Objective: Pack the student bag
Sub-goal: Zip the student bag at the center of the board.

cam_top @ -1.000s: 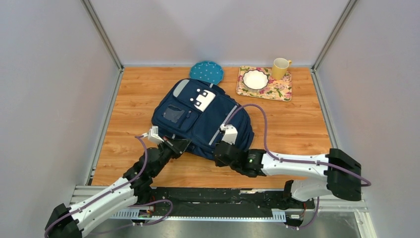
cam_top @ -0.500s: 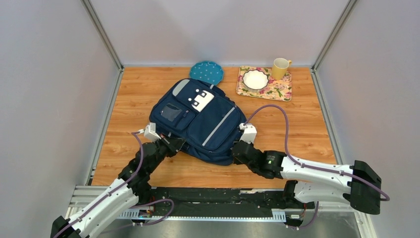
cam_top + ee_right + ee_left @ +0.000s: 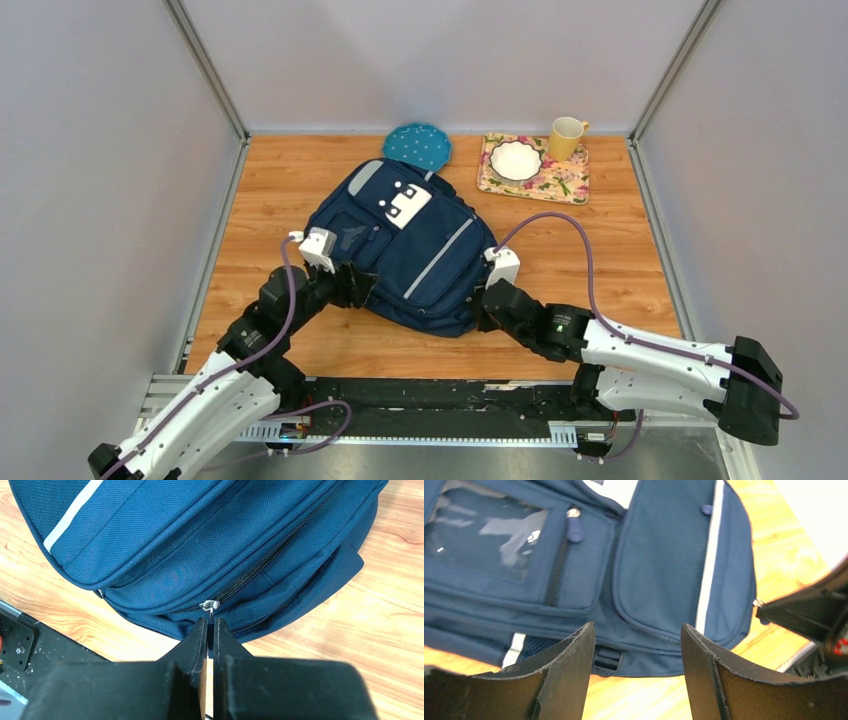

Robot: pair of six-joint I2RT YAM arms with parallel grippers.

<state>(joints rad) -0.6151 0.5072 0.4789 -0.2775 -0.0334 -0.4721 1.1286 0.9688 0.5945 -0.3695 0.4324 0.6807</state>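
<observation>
The navy student bag [image 3: 420, 245] lies flat on the wooden table, front pockets up. My right gripper [image 3: 210, 622] is shut on the metal zipper pull [image 3: 209, 605] of the bag's main zip, at the bag's near right edge [image 3: 484, 305]. My left gripper [image 3: 638, 630] stands open just above the bag's near left edge [image 3: 352, 287], with nothing between its fingers. A black strap buckle [image 3: 607, 658] shows at the bag's hem between them. In the left wrist view the clear window pocket [image 3: 484, 535] and a pale stripe [image 3: 710, 555] are visible.
A teal dotted plate [image 3: 417, 145] lies behind the bag. A floral tray [image 3: 560, 180] at the back right carries a white bowl [image 3: 516, 159], with a yellow mug [image 3: 566, 137] at its corner. Metal-framed walls close in the table's sides.
My left gripper has let go of the bag's near left corner, opened and risen. My right gripper moved to the right and closed on the zipper pull.
</observation>
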